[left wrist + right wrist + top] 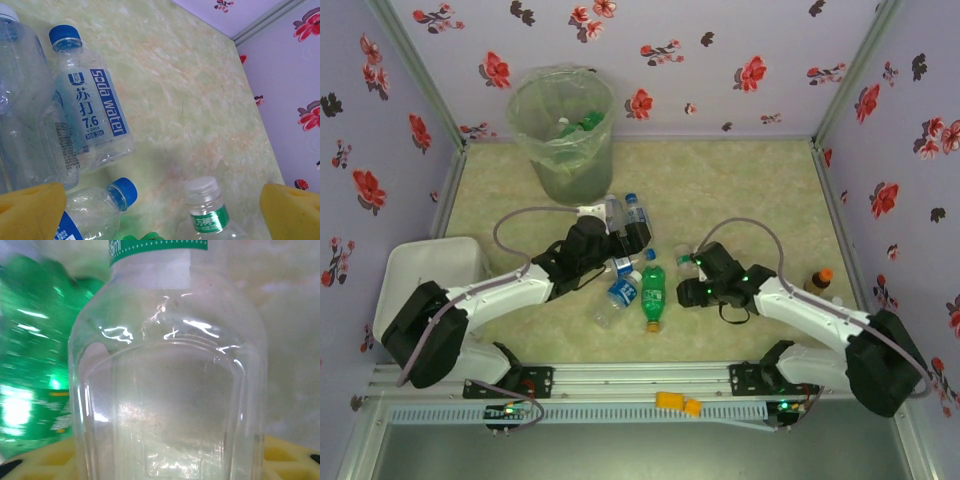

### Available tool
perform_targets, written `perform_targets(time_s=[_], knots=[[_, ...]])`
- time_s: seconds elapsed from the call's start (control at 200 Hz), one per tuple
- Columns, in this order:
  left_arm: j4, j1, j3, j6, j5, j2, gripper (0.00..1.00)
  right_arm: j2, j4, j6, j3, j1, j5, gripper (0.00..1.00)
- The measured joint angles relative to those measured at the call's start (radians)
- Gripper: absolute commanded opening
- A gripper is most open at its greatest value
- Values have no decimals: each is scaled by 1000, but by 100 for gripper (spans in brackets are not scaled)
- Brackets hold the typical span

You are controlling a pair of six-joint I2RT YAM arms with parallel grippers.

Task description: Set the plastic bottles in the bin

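Right pincer [688,268] straddles clear bottle [165,390], hold can't tell, slick round body may squirt out toward green bottle [35,365] beside it; left pincer [160,212] wide open, empty.

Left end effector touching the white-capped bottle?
Apart. Left wrist view: table shows between white-capped bottle and the nearer finger of the open left end effector.

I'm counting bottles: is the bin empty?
No, the bin has a green bottle lying inside it, up near the rim.
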Motion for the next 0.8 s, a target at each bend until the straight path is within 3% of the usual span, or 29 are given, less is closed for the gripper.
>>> perform_targets(time_s=[0.38, 0.475, 0.8], knots=[[128, -6, -10, -12, 49, -79, 100, -52, 364, -1, 42, 0, -60, 52], [132, -12, -10, -19, 58, -81, 94, -27, 462, 4, 43, 0, -90, 51], [201, -18, -15, -47, 107, -61, 87, 75, 592, 9, 72, 16, -145, 51]])
